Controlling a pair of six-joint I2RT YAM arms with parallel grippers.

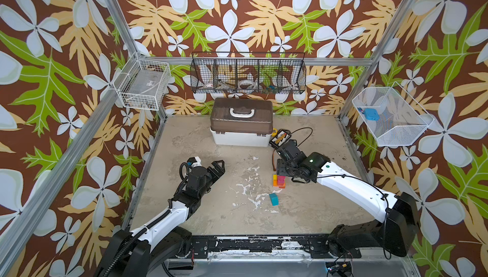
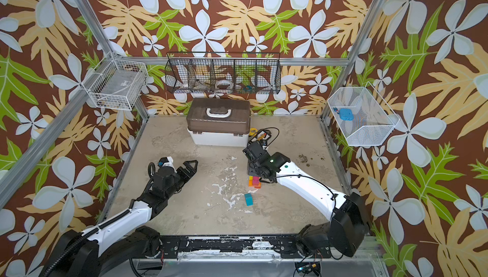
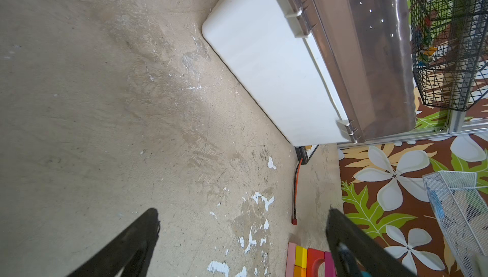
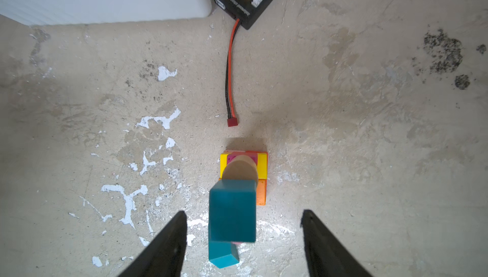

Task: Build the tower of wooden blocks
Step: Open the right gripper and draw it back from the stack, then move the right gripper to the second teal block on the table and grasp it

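We have our right gripper (image 4: 244, 212) open astride the teal cube (image 4: 232, 209) capping the tower (image 4: 261, 164), touching neither face; our left gripper (image 3: 243, 211) waits open, well apart.

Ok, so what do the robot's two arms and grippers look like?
Both arms have white shells and black joints. The left arm carries a ribbed black hose; the right arm a thin black cable and a small green dot. The left gripper and right gripper have black tapering fingers.
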